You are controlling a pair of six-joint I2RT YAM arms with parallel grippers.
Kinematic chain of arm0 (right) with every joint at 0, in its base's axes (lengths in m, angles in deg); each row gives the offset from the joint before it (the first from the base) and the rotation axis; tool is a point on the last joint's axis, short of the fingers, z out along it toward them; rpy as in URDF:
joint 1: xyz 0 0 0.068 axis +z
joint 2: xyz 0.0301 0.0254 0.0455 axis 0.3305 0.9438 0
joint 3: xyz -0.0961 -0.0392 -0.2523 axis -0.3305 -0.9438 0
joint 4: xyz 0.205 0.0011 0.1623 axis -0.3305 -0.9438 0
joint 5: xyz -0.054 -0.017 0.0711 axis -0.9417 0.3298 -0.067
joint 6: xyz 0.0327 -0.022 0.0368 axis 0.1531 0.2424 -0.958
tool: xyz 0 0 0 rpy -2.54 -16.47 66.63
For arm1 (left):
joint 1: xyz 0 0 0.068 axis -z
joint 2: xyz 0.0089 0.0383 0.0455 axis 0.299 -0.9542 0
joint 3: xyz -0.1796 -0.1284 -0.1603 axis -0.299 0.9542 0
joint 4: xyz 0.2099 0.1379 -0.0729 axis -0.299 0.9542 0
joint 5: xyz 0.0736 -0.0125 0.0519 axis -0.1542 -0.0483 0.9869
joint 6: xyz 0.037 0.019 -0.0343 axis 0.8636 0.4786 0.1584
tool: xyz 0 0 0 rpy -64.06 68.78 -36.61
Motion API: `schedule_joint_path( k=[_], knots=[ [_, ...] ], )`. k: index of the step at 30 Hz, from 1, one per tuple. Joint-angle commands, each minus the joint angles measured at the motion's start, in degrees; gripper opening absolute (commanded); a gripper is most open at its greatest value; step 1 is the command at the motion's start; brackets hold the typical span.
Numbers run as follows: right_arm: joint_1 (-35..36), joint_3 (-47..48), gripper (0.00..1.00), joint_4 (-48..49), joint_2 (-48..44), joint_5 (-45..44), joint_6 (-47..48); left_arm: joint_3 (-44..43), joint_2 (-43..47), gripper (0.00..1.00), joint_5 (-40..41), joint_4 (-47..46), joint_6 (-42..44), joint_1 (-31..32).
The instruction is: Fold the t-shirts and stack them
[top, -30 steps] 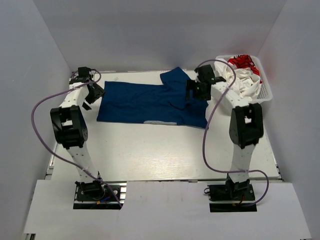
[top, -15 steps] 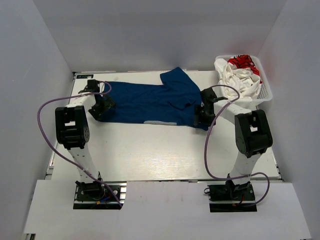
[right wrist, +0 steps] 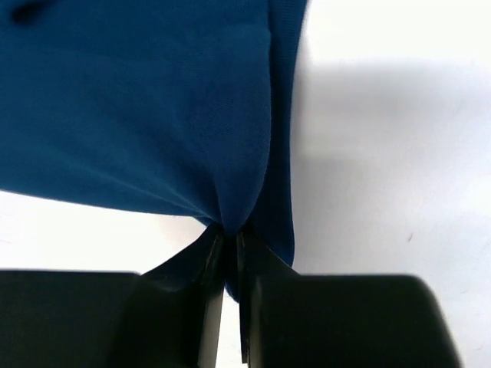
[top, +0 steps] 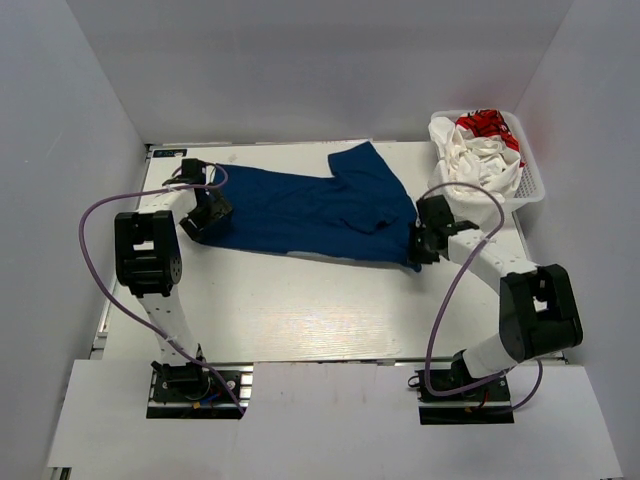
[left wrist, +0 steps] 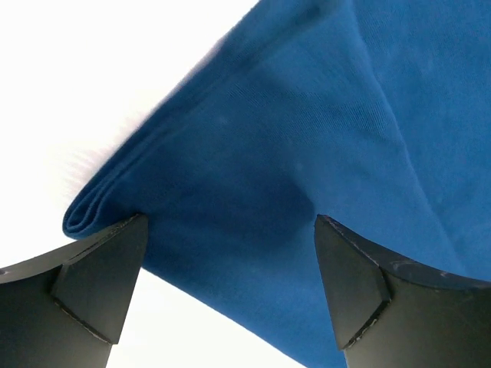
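blue t-shirt (top: 300, 210) was pinched at its near right corner in the tightly closed right gripper (right wrist: 229, 253). the left gripper (left wrist: 230, 222) stood wide over its folded left edge. it lay across the table (top: 300, 300). one basket (top: 532, 188), far right, held a heap of white and red clothes.

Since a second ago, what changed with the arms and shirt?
Both arms dropped to the near corners of the blue shirt. The right fingers closed on its right corner and dragged it near and rightward, skewing the near edge. The left fingers stand open around the left corner. The white and red clothes and basket stayed put.
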Motion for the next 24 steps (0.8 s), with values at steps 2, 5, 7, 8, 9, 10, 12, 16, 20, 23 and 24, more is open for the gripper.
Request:
schedule_joint_path(
  k=[2,5,7,8,9,10,12,16,20,23,24],
  knots=[
    [-0.7,-8.8,0.16,-4.4,-0.7,-2.9,-1.8,2.0,-0.6,1.0,5.0,5.8,-0.5,-0.4],
    [-1.0,-10.3,0.25,-6.7,-1.4,-4.6,-2.8,5.3,2.2,1.0,4.0,6.9,-0.5,-0.4],
    [-1.0,-8.8,0.23,-8.3,-2.7,-4.7,-2.2,9.5,4.2,1.0,2.0,8.6,-0.5,-0.4],
    [-1.0,-8.3,0.23,-9.0,-4.0,-4.9,-1.8,11.3,5.5,1.0,2.0,9.4,-1.2,-0.4],
    [-0.9,-7.5,0.29,-10.5,-5.5,-5.1,-1.6,13.7,9.4,1.0,2.8,9.4,-4.7,-0.4],
    [-0.9,-6.8,0.31,-12.8,-6.3,-7.2,-1.3,18.3,11.8,1.0,1.9,9.9,-5.2,-0.4],
    [-0.8,-5.6,0.54,-16.9,-9.9,-9.8,-2.6,22.4,17.0,1.0,1.2,10.5,-7.7,-0.4],
    [-0.5,-3.2,0.9,-15.5,-15.8,-2.9,0.2,27.7,34.5,1.0,3.4,16.5,-10.8,-0.4],
    [-0.1,-1.6,0.9,-6.4,-17.8,10.3,3.9,26.3,41.6,1.0,13.9,22.7,-15.2,-0.4],
    [2.2,-3.4,0.9,3.2,-14.5,24.9,4.9,22.5,43.7,1.0,14.4,22.8,-15.3,-0.4],
    [2.5,-3.2,0.9,4.9,-13.1,25.5,4.6,22.5,44.2,1.0,13.5,21.9,-14.7,-0.4]
  ],
)
